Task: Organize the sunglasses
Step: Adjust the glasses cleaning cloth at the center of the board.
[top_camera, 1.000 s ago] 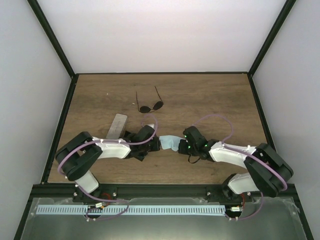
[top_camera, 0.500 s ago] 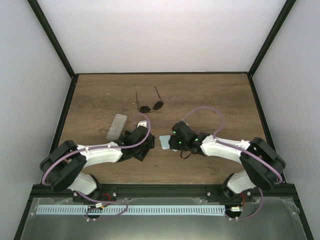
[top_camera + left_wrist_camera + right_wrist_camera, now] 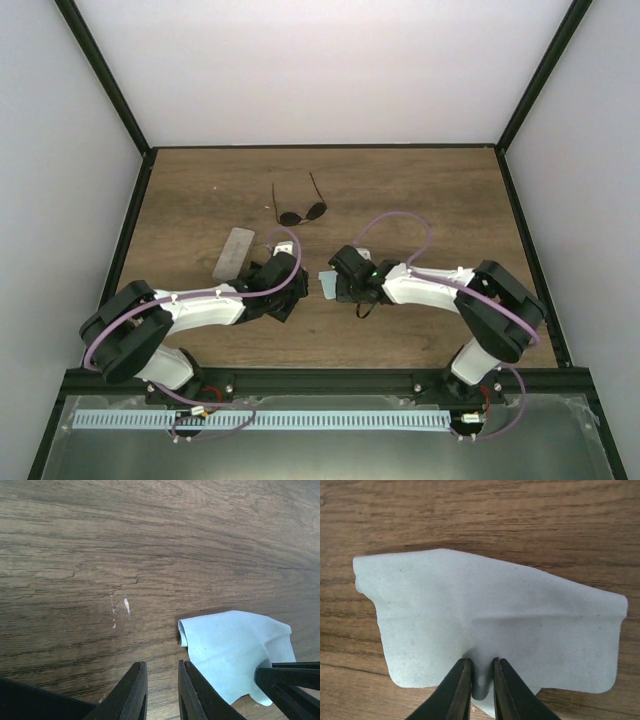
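1. One pair of sunglasses [image 3: 302, 213] lay on the wooden table [image 3: 430, 200], in its far half and slightly left of centre.
2. The frame was thin dark wire. It carried two small, round, dark lenses side by side, with the right lens a little farther from the arms than the left.
3. Both slender temple arms were unfolded and ran away from the lenses toward the far edge, drawing slightly closer together.
4. The sunglasses lay well apart from both grippers, and nothing touched them.
5. The left gripper [image 3: 161, 667] was low over the table, nearer than the sunglasses. Its fingers stood narrowly apart, with bare wood showing in the gap and nothing between them.
6. The right gripper [image 3: 481, 664] faced the left gripper near the table's centre. Its fingers were pinched on the near edge of a light blue cloth [image 3: 485, 615], with a small fold of fabric bunched between them.
7. The rest of the cloth lay spread on the wood, one side curled up.
8. A flat, oblong grey case [image 3: 236, 253] lay on the table left of the left gripper, nearer than the sunglasses and apart from them.
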Motion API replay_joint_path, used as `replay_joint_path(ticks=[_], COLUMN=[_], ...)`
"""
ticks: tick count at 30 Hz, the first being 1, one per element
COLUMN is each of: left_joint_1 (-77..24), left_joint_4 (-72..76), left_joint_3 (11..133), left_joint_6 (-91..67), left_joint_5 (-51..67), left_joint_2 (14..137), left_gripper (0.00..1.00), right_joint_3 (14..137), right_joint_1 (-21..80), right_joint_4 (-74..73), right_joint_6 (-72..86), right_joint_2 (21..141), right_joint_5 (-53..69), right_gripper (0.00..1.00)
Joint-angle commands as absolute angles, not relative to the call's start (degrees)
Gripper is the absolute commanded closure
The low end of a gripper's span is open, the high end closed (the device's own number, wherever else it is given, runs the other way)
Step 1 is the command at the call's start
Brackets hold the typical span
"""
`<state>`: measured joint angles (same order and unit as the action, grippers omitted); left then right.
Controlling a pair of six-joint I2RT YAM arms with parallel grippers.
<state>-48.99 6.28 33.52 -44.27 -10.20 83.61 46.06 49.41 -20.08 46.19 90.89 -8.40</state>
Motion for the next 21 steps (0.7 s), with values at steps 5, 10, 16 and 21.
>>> replay_joint_path(ticks=[5, 10, 16, 21], left_joint_1=[-48.82, -48.87, -48.91, -48.97], left_joint_4=[6.66, 7.06, 7.84, 7.29], left_joint_3=[32.54, 31.91, 30.98, 29.88], left_joint_6=[-43.10, -42.48, -41.73, -41.80], left_joint_5=[-10.19, -10.17, -9.78, -10.95], left_joint_2=[83.15, 82.48, 80.37, 77.33], left_gripper=[0.81, 0.81, 0.81, 0.81], right_joint_3=[50.96, 54.29, 55.96, 55.92], right_joint_1=[50.27, 50.27, 50.19, 50.10], right_joint_4=[-21.85, -23.72, -25.62, -26.25], right_joint_6=[46.35, 45.72, 44.85, 44.60], right_joint_2=[91.80, 91.57, 91.70, 91.55], right_joint_5=[-11.46, -12.74, -13.60, -13.20], right_gripper=[0.99, 0.99, 0.99, 0.99])
